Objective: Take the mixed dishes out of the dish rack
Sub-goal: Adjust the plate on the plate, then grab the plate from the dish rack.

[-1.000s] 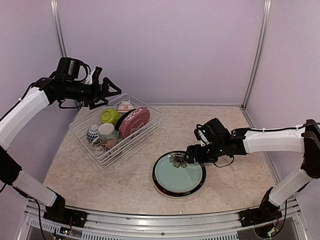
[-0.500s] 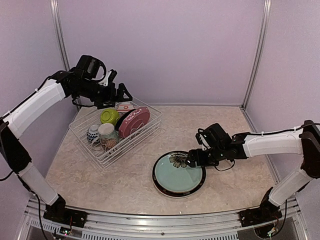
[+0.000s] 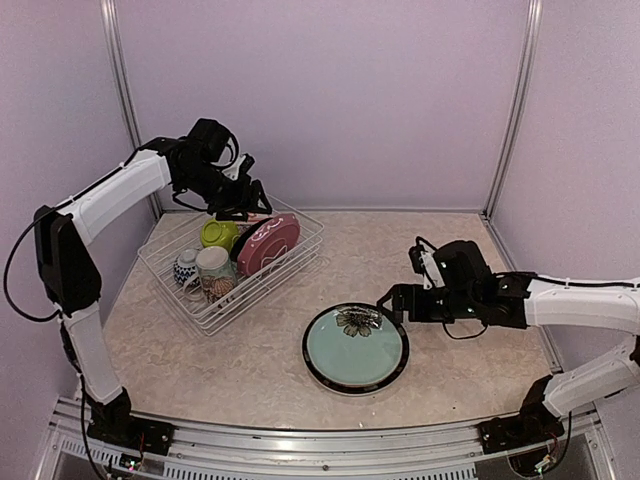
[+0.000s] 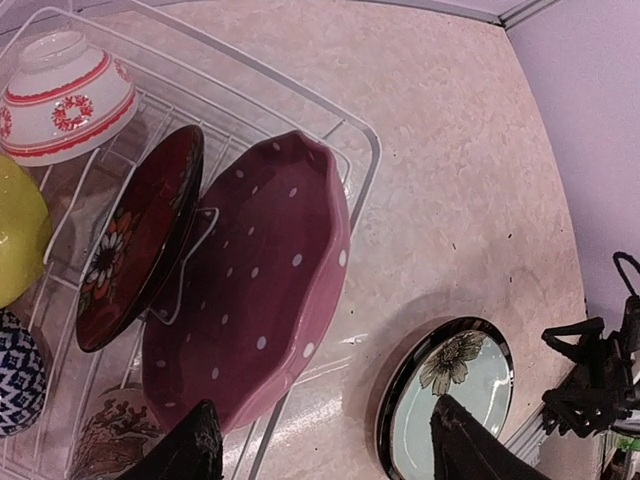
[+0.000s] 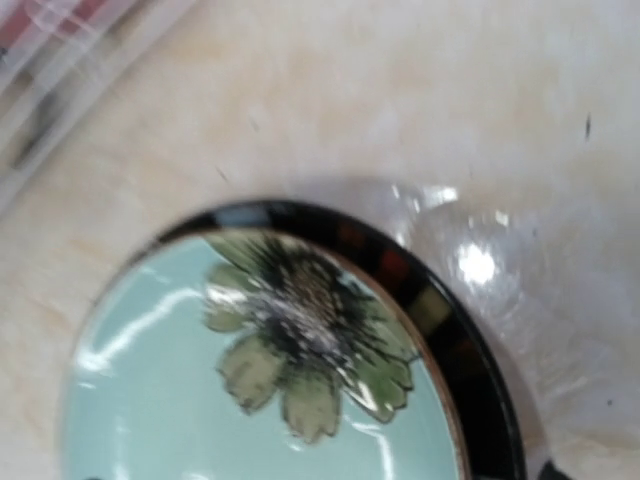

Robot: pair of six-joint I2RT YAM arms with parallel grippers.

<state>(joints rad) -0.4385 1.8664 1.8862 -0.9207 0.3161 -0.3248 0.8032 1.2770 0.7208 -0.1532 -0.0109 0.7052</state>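
The white wire dish rack (image 3: pixel 290 262) stands at the left. It holds a pink dotted plate (image 4: pixel 255 300), a red floral plate (image 4: pixel 135 250), a red-white bowl (image 4: pixel 62 95), a lime green bowl (image 3: pixel 218 233), a blue-white bowl (image 3: pixel 186 267) and a cream mug (image 3: pixel 213 267). My left gripper (image 3: pixel 245 203) hovers over the rack's far end; in its wrist view the gripper (image 4: pixel 325 452) is open and empty above the pink plate's edge. A black-rimmed pale green plate (image 3: pixel 356 347) with a flower lies flat on the table. My right gripper (image 3: pixel 386 303) is open just beyond its far right rim.
Lilac walls with metal posts (image 3: pixel 508 105) enclose the beige table (image 3: pixel 250 370). The rack (image 4: pixel 365 150) sits at an angle, its near right corner close to the flat plate (image 5: pixel 250 400). The arm bases stand at the front rail.
My left arm has swung right and down, from beside the rack to above its far end. My right gripper has drawn back from the flat plate's rim, and the arm has pulled to the right.
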